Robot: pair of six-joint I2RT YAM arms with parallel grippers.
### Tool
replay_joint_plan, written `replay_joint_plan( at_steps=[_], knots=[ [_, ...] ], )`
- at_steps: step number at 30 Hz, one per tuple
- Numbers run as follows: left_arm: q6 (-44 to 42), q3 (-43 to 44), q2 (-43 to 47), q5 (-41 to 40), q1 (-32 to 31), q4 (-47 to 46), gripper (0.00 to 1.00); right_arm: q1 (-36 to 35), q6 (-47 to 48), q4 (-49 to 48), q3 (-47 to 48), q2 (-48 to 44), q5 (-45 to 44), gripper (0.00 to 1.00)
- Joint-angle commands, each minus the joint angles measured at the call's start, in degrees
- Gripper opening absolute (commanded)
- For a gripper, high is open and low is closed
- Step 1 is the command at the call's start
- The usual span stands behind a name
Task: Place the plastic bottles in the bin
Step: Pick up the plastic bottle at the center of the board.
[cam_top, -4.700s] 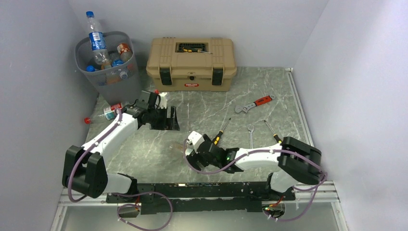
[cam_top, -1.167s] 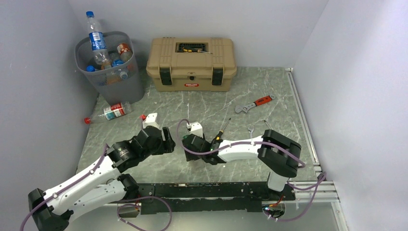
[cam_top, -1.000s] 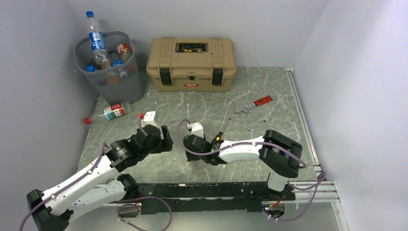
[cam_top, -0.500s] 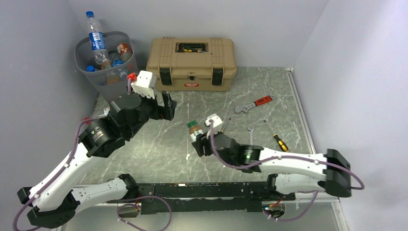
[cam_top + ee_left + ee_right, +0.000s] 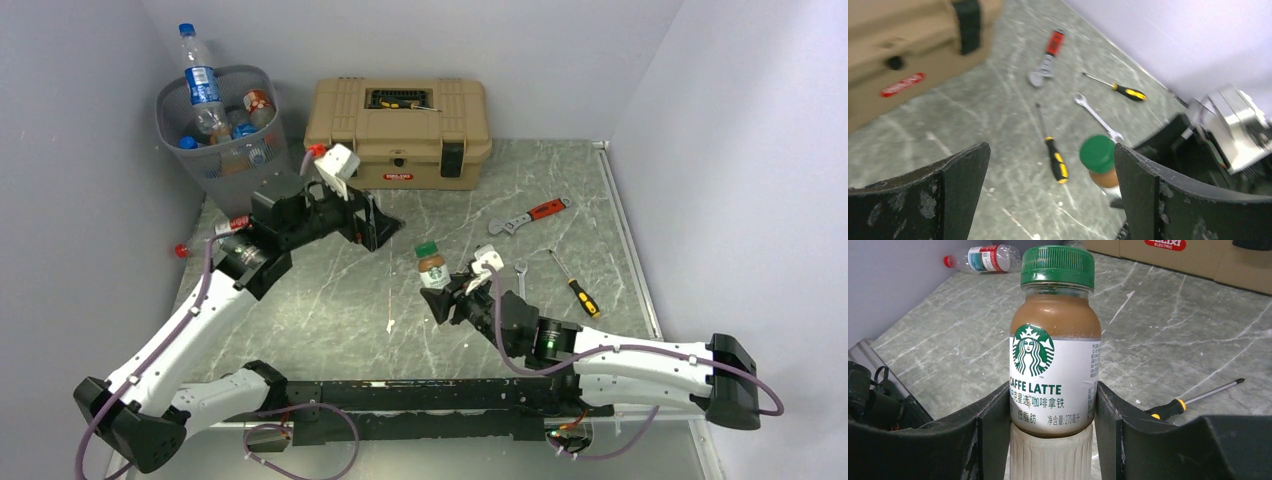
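while the round grey wire-mesh bin stands at the far left corner of the grey marbled table, it holds a heap of plastic bottles. a tall clear bottle with a blue label and blue cap stands upright at its far left side, neck well above the rim. around its foot lie shorter ones, some blue-capped, one with an orange-and-white label. just right of the bin sits the tan plastic toolbox, lid down. a shallow recess in its lid holds yellow and black things too small to name.

at mid-table the right gripper pinches a small brown coffee bottle with a green cap, one finger on each side of its lower body. the bottle is clear plastic, filled with light brown drink nearly to the neck. its white label carries a green round logo and the words caffe latte. it stands upright, long axis vertical, cap up. its base is held well clear of the table.

a clear bottle with a red cap lies on its side on the table just near of the bin. its red-white-blue label is around the middle and its cap points left.

the left gripper hangs in front of the toolbox, jaws spread wide around nothing.
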State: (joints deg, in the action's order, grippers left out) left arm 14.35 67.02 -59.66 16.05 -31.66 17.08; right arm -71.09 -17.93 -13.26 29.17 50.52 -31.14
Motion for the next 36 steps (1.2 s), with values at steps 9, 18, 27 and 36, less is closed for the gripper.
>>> replay_joint_plan(
  at_steps=[9,18,27,36],
  knots=[
    [4.6,-15.0,7.6,21.5,2.7,-21.5,0.99,-0.2,1.8,-14.2,-6.5,-3.8,5.3,0.31],
    [6.6,-18.8,10.7,22.2,2.7,-26.3,0.99,-0.4,4.1,-26.4,-7.3,1.3,12.2,0.30],
    [4.8,-19.5,10.1,22.3,0.8,-26.2,1.00,-0.8,7.2,-34.5,-7.3,5.7,15.8,0.29],
    [3.6,-17.6,6.6,24.1,-1.4,-22.8,0.99,-0.9,11.3,-47.8,-7.5,11.0,13.4,0.30]
  ],
)
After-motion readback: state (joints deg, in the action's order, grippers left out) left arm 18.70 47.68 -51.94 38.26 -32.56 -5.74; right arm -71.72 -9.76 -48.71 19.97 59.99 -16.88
